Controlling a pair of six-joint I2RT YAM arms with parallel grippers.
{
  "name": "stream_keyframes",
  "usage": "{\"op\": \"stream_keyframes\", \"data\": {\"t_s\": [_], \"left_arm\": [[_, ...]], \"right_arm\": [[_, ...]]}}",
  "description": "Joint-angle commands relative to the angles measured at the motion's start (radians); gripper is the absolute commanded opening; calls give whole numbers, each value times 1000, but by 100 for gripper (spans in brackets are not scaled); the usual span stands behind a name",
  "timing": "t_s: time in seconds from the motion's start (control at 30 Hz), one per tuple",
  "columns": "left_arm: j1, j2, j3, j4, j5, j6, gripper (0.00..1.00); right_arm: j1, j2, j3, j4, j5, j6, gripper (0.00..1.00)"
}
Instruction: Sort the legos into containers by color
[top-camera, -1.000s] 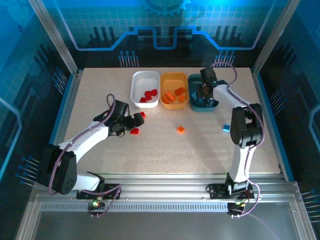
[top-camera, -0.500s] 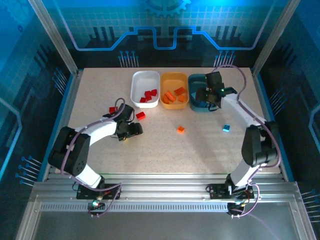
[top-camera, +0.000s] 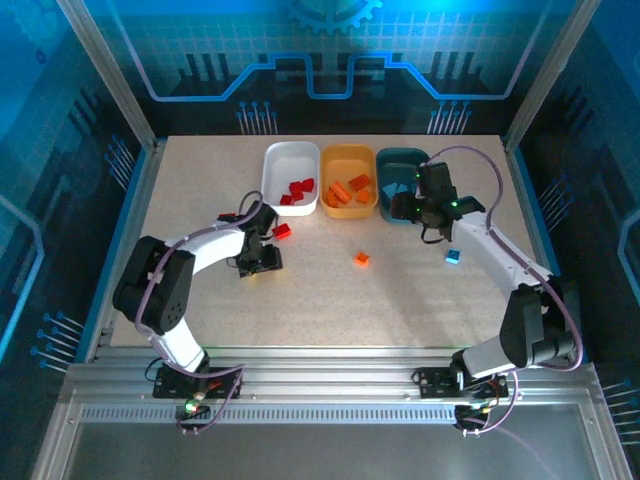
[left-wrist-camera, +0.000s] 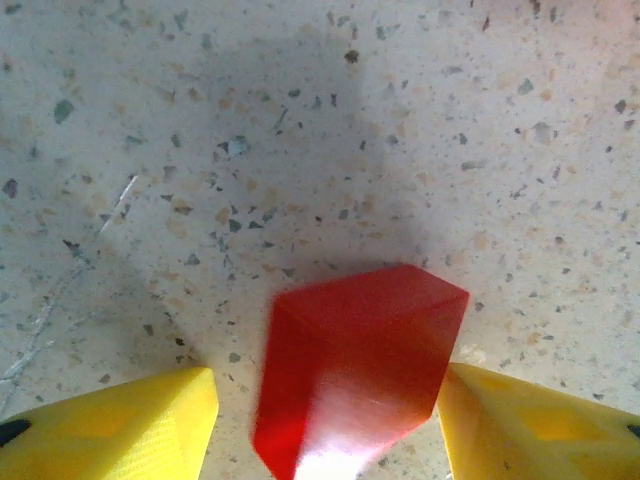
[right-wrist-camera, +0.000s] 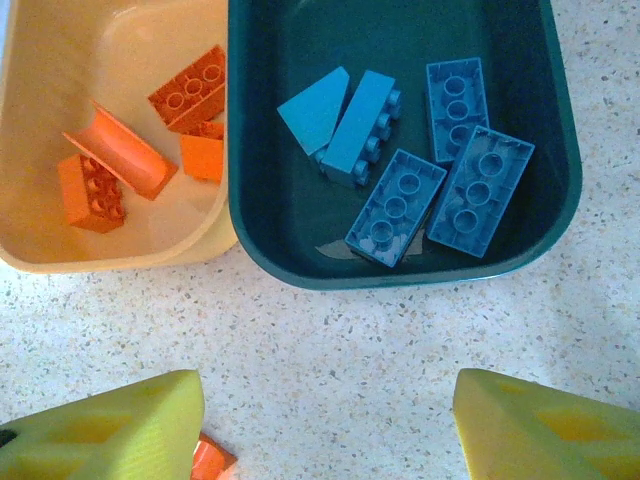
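Overhead, a speckled beige tabletop (top-camera: 330, 310) is sitting inside a blue-lit enclosure whose circuit-patterned back wall (top-camera: 320, 60) is glowing, with slotted aluminium rails (top-camera: 320, 385) along the near edge. At the far side, a white plastic tub (top-camera: 270, 170), a yellow-orange plastic tub (top-camera: 348, 150) and a dark teal plastic tub (right-wrist-camera: 270, 120) are standing side by side, the teal one holding light blue bricks (right-wrist-camera: 395, 205). The left gripper (left-wrist-camera: 325, 400) is straddling a small red plastic brick (left-wrist-camera: 355, 370) lying on the table, a gap showing at one finger. The right gripper (right-wrist-camera: 325, 420) is hovering, jaws wide and empty, near the teal tub. A loose orange brick (top-camera: 361, 259) is lying mid-table.
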Motion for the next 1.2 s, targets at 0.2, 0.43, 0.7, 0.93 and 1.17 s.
{"op": "stream_keyframes", "data": {"t_s": [0.2, 0.43, 0.7, 0.93, 1.17], "left_arm": [[-14, 48, 73, 76, -95, 99, 64], [-14, 110, 135, 35, -119, 100, 52], [-19, 93, 116, 5, -126, 95, 67], [-72, 117, 122, 9, -126, 156, 58], [-99, 117, 106, -4, -121, 146, 54]], "right_arm": [[13, -23, -22, 8, -18, -1, 68], [11, -30, -29, 5, -18, -10, 67], [11, -43, -26, 2, -25, -19, 68], [11, -43, -40, 8, -37, -11, 68], [11, -61, -49, 2, -30, -14, 68]]}}
